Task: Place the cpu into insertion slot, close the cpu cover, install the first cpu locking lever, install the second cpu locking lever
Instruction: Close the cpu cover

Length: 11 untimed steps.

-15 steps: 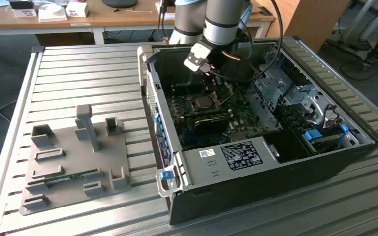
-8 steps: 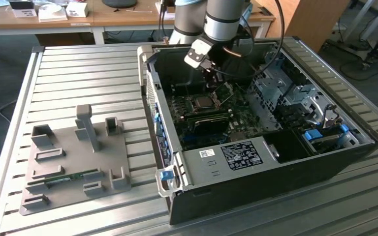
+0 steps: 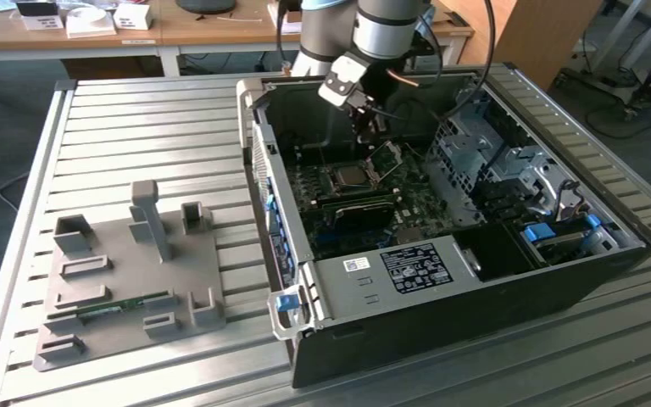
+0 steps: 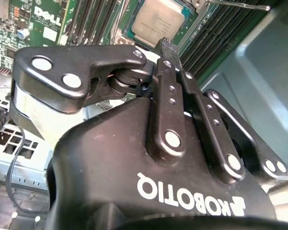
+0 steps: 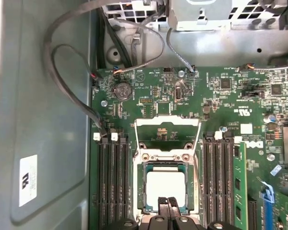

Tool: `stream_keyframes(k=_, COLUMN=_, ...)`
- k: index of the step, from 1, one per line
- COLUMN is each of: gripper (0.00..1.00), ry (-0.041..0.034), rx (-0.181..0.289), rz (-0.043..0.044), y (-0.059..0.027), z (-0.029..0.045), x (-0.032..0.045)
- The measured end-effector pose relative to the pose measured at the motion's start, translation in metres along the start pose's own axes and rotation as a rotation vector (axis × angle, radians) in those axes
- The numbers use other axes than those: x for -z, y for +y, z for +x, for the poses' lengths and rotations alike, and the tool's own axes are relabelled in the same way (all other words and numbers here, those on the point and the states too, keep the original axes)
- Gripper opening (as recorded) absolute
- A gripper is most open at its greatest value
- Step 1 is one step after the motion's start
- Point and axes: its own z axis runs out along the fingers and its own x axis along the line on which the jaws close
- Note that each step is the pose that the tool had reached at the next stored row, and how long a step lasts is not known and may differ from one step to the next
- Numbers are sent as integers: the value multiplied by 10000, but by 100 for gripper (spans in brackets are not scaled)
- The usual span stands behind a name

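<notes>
We find the cpu (image 5: 166, 187) seated in the insertion slot (image 5: 138, 182), the cpu cover (image 5: 167, 123) open (closing and both levers not yet done), and the end effector (image 5: 168, 200) fingers together, empty.

The cpu (image 5: 166, 188) has a pale matt metal lid, the cpu cover (image 5: 167, 120) is bright bare metal, the gripper (image 4: 166, 46) is smooth semi-gloss black with shiny rivets, and the table (image 3: 133, 127) is dull ribbed metal.
</notes>
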Motion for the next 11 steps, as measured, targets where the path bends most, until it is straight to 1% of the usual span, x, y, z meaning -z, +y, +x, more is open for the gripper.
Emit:
stream_keyframes(k=2, gripper=11, ry=1, rx=0, rz=-1, y=1, z=0, x=22)
stream_keyframes(k=11, gripper=11, ry=-1, rx=-1, rz=0, y=1, z=0, x=42)
